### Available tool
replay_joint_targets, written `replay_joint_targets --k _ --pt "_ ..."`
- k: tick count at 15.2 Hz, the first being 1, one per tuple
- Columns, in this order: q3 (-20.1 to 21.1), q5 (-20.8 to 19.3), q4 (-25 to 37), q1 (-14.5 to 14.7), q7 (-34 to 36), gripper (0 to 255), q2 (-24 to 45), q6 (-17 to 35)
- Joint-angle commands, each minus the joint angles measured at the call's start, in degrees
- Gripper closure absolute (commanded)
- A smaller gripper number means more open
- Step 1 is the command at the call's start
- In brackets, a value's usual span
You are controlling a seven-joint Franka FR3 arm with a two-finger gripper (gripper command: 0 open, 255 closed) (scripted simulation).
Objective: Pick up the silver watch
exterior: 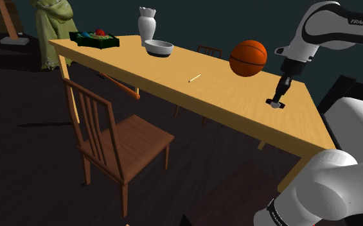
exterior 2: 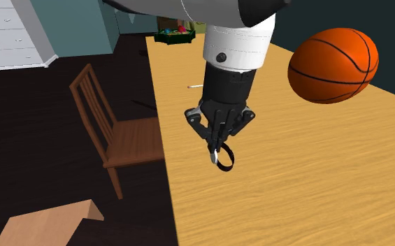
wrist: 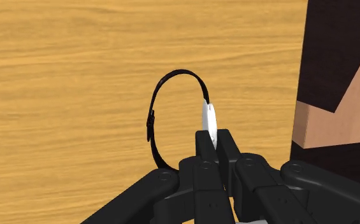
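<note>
Watch [wrist: 208, 119], white-faced on a black strap, sits pinched by its face between the two fingers of the black gripper [wrist: 210, 141], which are closed tight on it, while the strap curls out in an open loop to one side of the fingertips. Below it lies the light wooden table [wrist: 76, 76], and I cannot tell whether the strap touches the top or hangs just clear of it. In the shoulder view the gripper [exterior: 278, 97] points down near the table's front corner, the watch [exterior: 276, 104] at its tip. An orange basketball [exterior: 248, 58] rests at eleven o'clock from it, a thin pencil [exterior: 194, 78] lies well apart at nine o'clock, and a white bowl [exterior: 159, 47] stands further off at ten o'clock. A white vase [exterior: 147, 26] rises just behind the bowl at eleven o'clock, and a dark tray [exterior: 94, 39] of small things sits at nine o'clock from the vase, near the far end. A brown wooden chair [exterior: 119, 144] stands on the dark floor at eight o'clock from the gripper. In the second exterior view the gripper [exterior 2: 218, 145] hangs over the table near its edge with the watch [exterior 2: 215, 156] looped under it; the basketball [exterior 2: 333, 64] is at two o'clock, the chair [exterior 2: 115, 133] at nine o'clock, the tray [exterior 2: 175, 35] at eleven o'clock.
</note>
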Motion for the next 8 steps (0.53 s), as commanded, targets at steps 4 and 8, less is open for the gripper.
replay_joint_targets --k 4,8 --pt "0.75 0.76 4.40 0.41 -0.06 255 0.79 -3.67" --pt "1.01 1.06 6.33 0.59 -0.12 255 1.24 -5.17"
